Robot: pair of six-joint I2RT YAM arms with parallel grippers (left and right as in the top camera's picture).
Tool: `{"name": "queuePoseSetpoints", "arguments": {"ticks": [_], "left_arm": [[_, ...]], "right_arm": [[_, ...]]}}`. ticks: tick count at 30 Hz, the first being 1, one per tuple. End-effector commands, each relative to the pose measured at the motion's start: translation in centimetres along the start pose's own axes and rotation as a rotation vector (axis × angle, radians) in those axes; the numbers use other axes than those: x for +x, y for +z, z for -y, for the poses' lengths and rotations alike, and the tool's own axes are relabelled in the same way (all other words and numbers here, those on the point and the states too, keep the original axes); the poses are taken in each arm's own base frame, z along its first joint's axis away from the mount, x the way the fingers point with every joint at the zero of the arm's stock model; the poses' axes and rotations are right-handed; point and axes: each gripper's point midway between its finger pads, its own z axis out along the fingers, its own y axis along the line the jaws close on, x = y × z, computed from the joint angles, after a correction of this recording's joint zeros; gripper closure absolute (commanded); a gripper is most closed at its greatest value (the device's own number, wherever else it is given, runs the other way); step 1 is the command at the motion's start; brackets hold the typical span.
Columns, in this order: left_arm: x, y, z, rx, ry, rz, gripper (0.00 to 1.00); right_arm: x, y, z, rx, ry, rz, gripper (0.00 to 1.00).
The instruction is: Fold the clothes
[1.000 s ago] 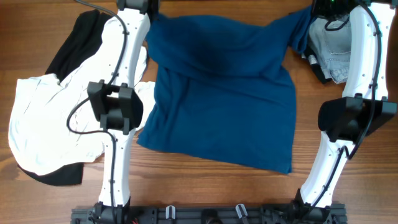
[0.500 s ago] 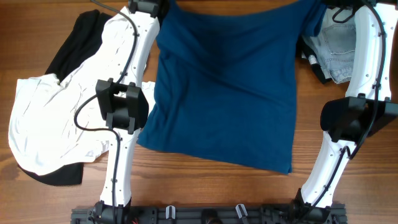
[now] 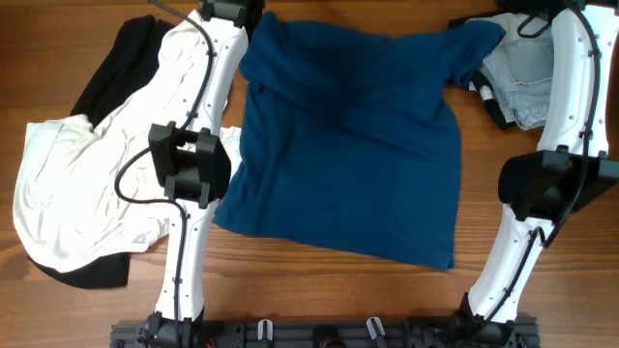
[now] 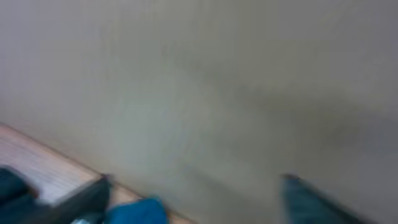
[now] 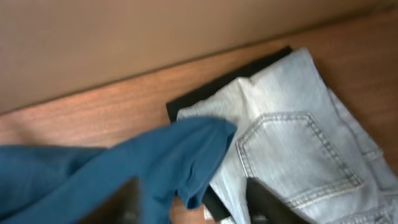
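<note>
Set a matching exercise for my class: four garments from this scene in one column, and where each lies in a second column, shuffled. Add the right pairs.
Garments
1. blue shirt
2. white shirt
3. jeans
4. black cloth

Places
A. far right
B. middle, spread out
C. left, lying over another garment
D. left, partly under another garment

Pairs: 1-B, 2-C, 3-A, 4-D
</note>
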Motion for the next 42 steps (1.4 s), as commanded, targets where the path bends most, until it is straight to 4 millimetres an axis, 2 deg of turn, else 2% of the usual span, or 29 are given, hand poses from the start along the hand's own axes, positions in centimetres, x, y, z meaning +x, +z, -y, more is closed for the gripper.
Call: {"name": "queuePoseSetpoints", "arguments": {"ticks": [1, 2, 4, 8, 9, 10, 12, 15, 17, 20, 22, 29, 35, 38, 42], "left_arm": [[1.0, -1.7, -2.7, -0.099, 0.087, -0.115, 0.96], [2.3, -2.6, -4.4, -0.171, 0.073, -0.183, 0.96], [4.7, -4.9, -7.9, -0.312, 0.042, -0.312, 0.96], [6.5, -8.9, -12.6, -0.476, 0.022, -0.482, 0.96], [7.6, -10.2, -13.9, -0.505, 0.026, -0.570, 0.96], [8.4, -10.6, -14.3, -0.501, 0.020, -0.625, 0.96], [11.1, -11.1, -14.5, -0.431, -0.001, -0.805, 0.96], [12.8, -11.4, -14.7, -0.370, -0.026, -0.927, 0.96], [14.0, -11.4, -13.3, -0.246, 0.011, -0.996, 0.96], [15.3, -11.6, -12.7, -0.187, 0.024, -1.057, 0.96], [17.3, -11.8, -12.2, -0.108, 0.015, -1.138, 0.96], [22.8, -11.5, -16.1, -0.196, -0.037, -1.261, 0.96], [26.1, -11.4, -19.0, -0.235, -0.078, -1.320, 0.96], [26.5, -11.1, -21.0, -0.254, -0.135, -1.336, 0.96], [25.4, -10.3, -24.6, -0.302, -0.212, -1.327, 0.96]], "right_arm": [[1.0, 0.3, 0.2, 0.002, -0.001, -0.045, 0.71], [1.5, 0.2, 0.3, 0.004, 0.001, -0.062, 0.72], [1.9, 0.2, 0.3, 0.006, 0.009, -0.079, 0.65], [2.4, 0.1, 0.4, 0.008, 0.009, -0.099, 0.64], [2.8, 0.1, 0.4, 0.010, 0.008, -0.118, 0.64], [3.1, 0.1, 0.4, 0.008, 0.008, -0.128, 0.63], [3.4, 0.0, 0.0, -0.015, 0.009, -0.143, 0.67], [3.7, 0.0, -0.4, -0.035, 0.008, -0.153, 0.68], [3.8, -0.1, -0.7, -0.055, 0.010, -0.162, 0.68], [4.1, -0.1, -0.7, -0.054, 0.009, -0.174, 0.68], [4.4, -0.2, -0.6, -0.052, 0.005, -0.183, 0.67], [4.9, -0.3, -0.6, -0.052, -0.014, -0.203, 0.64], [5.4, -0.4, -0.5, -0.050, -0.015, -0.227, 0.63], [5.8, -0.5, -0.5, -0.048, -0.015, -0.244, 0.63], [6.0, -0.5, -0.7, -0.050, -0.018, -0.250, 0.63]]}}
